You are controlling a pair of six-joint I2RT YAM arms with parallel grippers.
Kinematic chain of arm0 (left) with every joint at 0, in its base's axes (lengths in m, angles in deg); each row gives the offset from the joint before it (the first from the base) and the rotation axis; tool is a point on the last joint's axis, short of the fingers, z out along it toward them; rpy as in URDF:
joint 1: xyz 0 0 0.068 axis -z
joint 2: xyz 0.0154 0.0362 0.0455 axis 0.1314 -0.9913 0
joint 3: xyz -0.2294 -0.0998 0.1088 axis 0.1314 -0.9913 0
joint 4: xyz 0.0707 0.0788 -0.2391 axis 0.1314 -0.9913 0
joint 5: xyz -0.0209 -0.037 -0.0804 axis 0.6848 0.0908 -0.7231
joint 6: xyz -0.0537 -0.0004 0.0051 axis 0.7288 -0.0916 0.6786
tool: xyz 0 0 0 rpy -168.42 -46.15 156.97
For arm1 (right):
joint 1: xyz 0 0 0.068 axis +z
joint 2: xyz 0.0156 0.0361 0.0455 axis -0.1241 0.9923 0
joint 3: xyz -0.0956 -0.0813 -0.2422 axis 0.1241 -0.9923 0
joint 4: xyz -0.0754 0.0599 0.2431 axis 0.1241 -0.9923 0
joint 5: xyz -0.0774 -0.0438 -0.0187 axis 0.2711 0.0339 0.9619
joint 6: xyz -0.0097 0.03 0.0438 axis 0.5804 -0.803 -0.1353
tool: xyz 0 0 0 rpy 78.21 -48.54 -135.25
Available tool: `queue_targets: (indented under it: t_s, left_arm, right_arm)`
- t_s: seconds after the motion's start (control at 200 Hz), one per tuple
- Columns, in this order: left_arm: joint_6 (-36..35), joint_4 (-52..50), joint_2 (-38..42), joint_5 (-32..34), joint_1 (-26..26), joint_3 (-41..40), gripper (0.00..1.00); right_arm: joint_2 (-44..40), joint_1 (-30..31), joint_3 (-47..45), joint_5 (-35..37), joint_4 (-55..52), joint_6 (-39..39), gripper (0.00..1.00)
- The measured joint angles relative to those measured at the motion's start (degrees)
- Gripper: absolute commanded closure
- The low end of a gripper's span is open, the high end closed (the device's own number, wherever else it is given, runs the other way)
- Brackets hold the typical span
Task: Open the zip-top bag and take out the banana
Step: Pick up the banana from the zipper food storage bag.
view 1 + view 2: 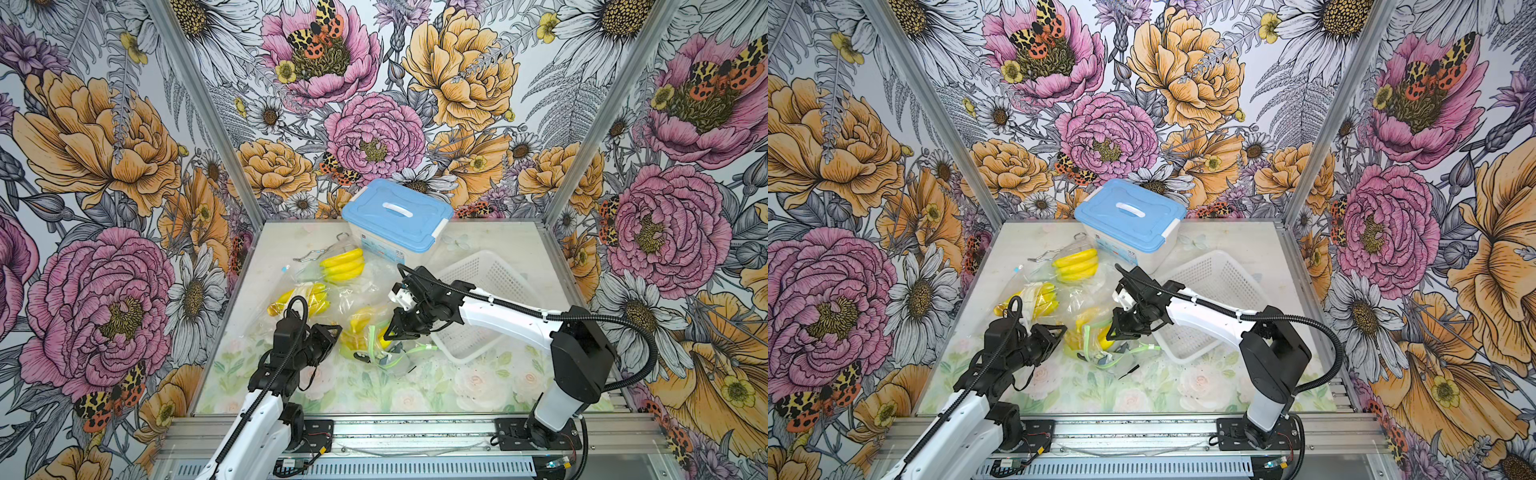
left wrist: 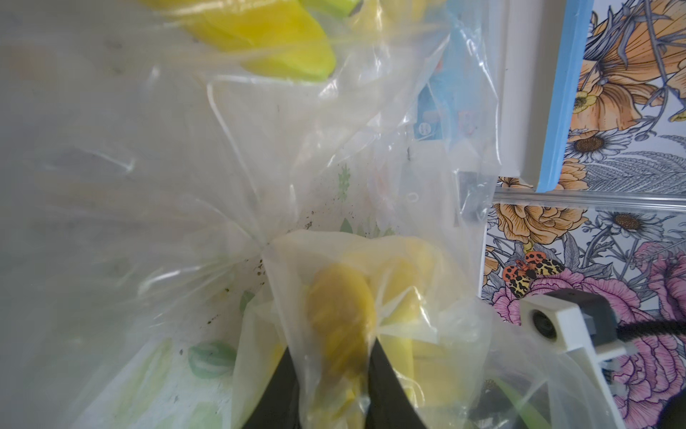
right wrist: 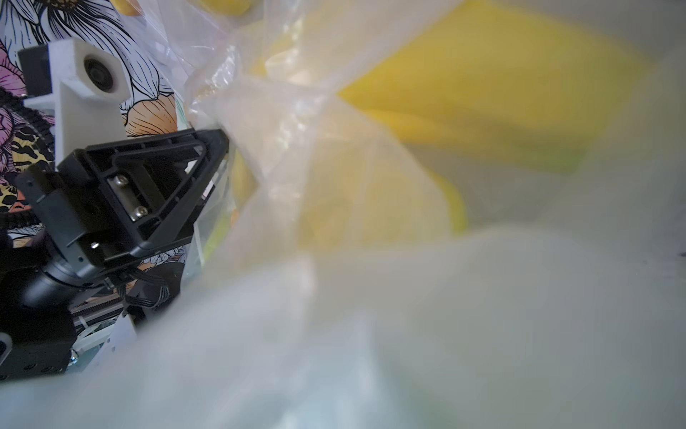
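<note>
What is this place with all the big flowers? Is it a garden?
Probably not a garden: it looks like a robot practice booth. The left arm and right arm are bolted to a metal rail, the flowers are printed on wall panels, and bagged bananas lie on a small table.

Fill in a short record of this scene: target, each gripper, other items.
target: clear zip-top bag with green zip strip, yellow bananas inside
left gripper: jaws closing on the bag over a banana end
right gripper: jaws closed on the bag near its zip
others: blue-lidded clear plastic box; white perforated plastic basket; two other bagged banana bunches
</note>
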State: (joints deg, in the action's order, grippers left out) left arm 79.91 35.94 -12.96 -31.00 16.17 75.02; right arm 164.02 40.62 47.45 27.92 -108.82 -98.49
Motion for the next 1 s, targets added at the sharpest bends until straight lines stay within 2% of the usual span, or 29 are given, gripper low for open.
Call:
queue_targets:
  t_s: [0.235,0.285,0.405,0.48,1.001]
  left_arm:
    - [-3.0,-0.8,-2.6,-0.1,0.1,0.6,0.69]
    - [-3.5,-0.9,-3.5,-0.1,0.0,0.8,0.72]
    - [-4.5,-0.8,-5.3,-0.1,0.0,1.1,0.89]
    - [-5.3,-0.8,-6.3,-0.1,0.0,1.6,0.92]
    - [-7.9,-1.8,-8.7,1.6,-0.1,5.1,0.92]
  right_arm:
    - [0.0,0.0,1.6,2.1,-6.7,4.5,0.97]
    - [0.0,0.0,1.6,2.4,-7.9,5.4,0.97]
    - [0.0,0.0,1.7,2.8,-9.5,6.4,0.97]
    - [0.0,0.0,2.1,3.2,-10.4,6.8,0.98]
    - [0.0,-1.3,5.1,4.1,-15.8,11.9,0.98]
